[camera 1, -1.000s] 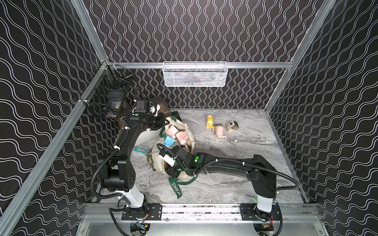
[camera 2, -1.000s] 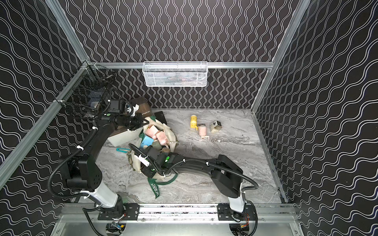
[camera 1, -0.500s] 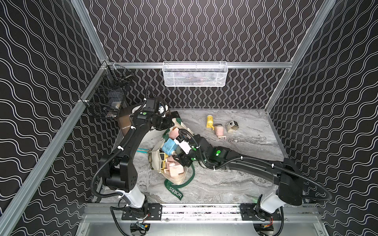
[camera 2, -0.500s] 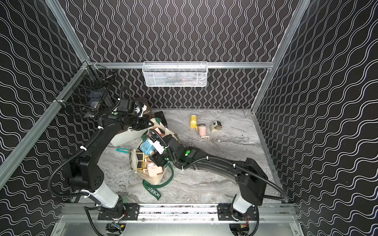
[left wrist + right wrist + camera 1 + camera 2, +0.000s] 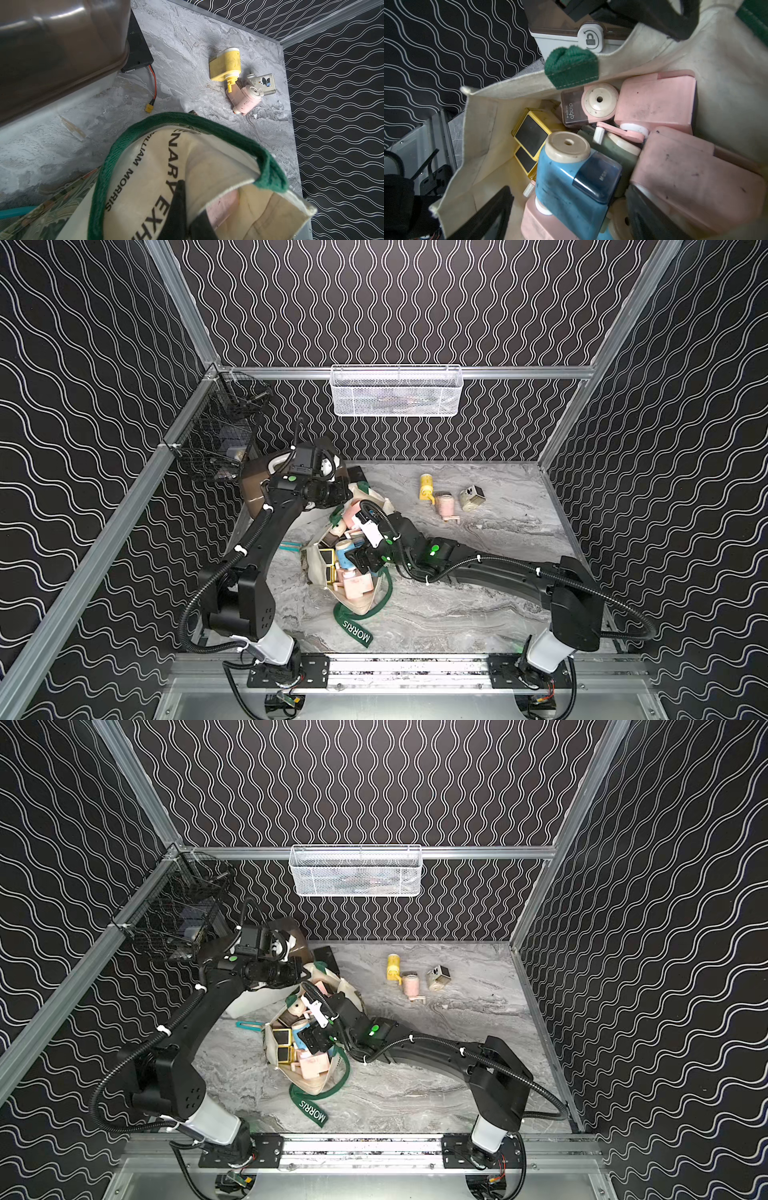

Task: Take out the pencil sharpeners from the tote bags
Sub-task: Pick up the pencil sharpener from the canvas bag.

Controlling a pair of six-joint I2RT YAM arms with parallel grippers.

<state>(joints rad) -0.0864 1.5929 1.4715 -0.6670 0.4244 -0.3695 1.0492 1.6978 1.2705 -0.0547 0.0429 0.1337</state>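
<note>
Right end effector (image 5: 356, 561) is down in the mouth of the tote bag (image 5: 481, 128), fingers spread wide on either side of a blue sharpener (image 5: 571, 182), nothing gripped. Packed around that blue one are two big pink sharpeners (image 5: 656, 101) (image 5: 691, 182), a pink-and-cream one with a brown "dingo" drawer (image 5: 591, 106), a green one (image 5: 612, 149) wedged underneath, and a yellow sharpener with dark square faces (image 5: 530, 133) against the canvas wall.

Over to the left end effector (image 5: 345, 494): pinched tight on the bag's lifted rim, right by the green strap (image 5: 228, 137). The bag lies on the marble desk (image 5: 478, 601), its MORRIS strap (image 5: 357, 630) trailing toward the front rail.

Out of the bag, well apart toward the back: a yellow sharpener (image 5: 426, 486), a pink sharpener (image 5: 444, 504) and a cream sharpener (image 5: 471, 497), huddled close together. Behind the bag stands a white box with a brown lid (image 5: 562, 31).
</note>
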